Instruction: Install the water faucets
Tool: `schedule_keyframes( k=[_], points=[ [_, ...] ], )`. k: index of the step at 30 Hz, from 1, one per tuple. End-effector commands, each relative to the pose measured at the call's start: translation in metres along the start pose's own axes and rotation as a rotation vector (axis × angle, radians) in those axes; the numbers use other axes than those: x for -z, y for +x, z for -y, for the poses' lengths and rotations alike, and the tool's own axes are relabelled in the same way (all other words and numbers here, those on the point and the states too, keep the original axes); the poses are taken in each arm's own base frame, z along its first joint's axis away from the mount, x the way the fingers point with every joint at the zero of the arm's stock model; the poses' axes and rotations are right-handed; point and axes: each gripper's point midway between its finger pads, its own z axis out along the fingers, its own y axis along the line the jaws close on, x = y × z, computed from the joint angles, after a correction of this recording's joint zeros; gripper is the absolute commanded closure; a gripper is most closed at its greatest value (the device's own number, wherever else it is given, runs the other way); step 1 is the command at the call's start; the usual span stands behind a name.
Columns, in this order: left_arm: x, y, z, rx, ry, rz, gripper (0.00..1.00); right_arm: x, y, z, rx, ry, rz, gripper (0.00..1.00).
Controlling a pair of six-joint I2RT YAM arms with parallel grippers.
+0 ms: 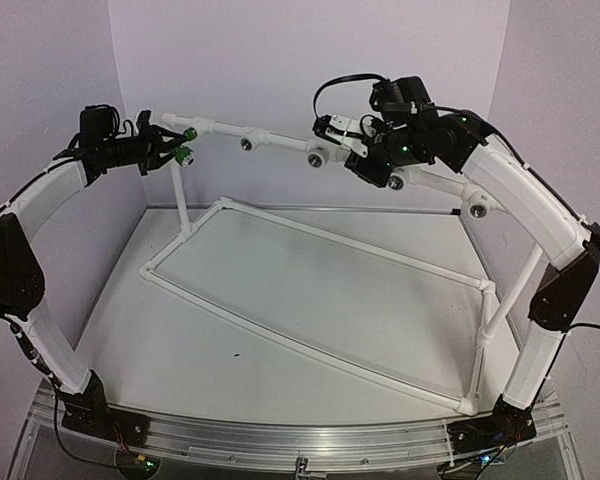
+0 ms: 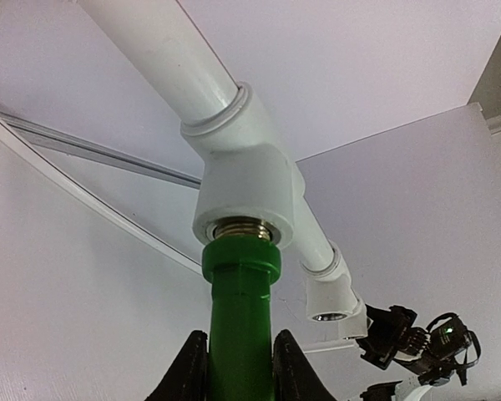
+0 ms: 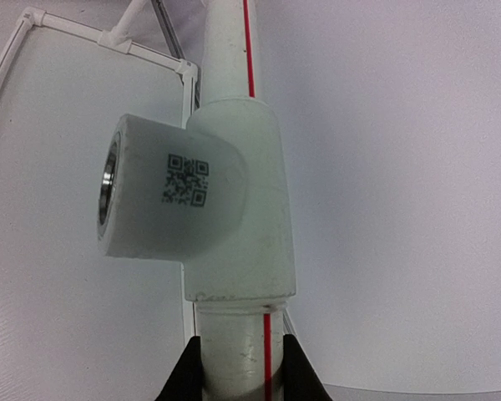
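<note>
left gripper [image 2: 240,368] is clamped narrow on the small tap with bright green plastic body and silver threaded end [image 2: 240,292]. the tap's nose sits in the socket of the first white plastic pipe tee fitting [image 2: 244,188]. a ring of silver thread shows at the mouth, so i'd call it started, not seated. top view shows a second green spot [image 1: 190,132] just above it: another tap or a knob, cannot tell. the next tee socket [image 1: 248,143] and those beyond look empty, so most of the job is left. right gripper [image 3: 242,368] pinches the white red-striped pipe [image 3: 234,330] just below a qr-marked tee [image 3: 225,217], likely steadying it. for room, the pale side wall [image 1: 40,60] is close behind the left wrist, and two empty tees lie between the grippers.
</note>
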Motion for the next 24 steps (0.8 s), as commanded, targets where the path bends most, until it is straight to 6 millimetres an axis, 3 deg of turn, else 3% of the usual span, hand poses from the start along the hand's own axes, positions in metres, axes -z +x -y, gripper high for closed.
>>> schedule_keyframes(
  k=[1,12,24],
  points=[
    [0.0046,-0.0270,0.0258,-0.220,0.002,0.114,1.00,0.0116,-0.0129,-0.0619,-0.015,-0.250,0.063,1.00],
    [-0.0040,-0.0255,0.0288,-0.340,-0.042,0.141,1.00,0.0147,-0.0131,-0.0622,-0.016,-0.254,0.068,1.00],
    [0.0042,-0.0295,0.0344,-0.494,-0.138,0.169,1.00,0.0171,-0.0098,-0.0631,-0.006,-0.254,0.063,1.00]
  ],
)
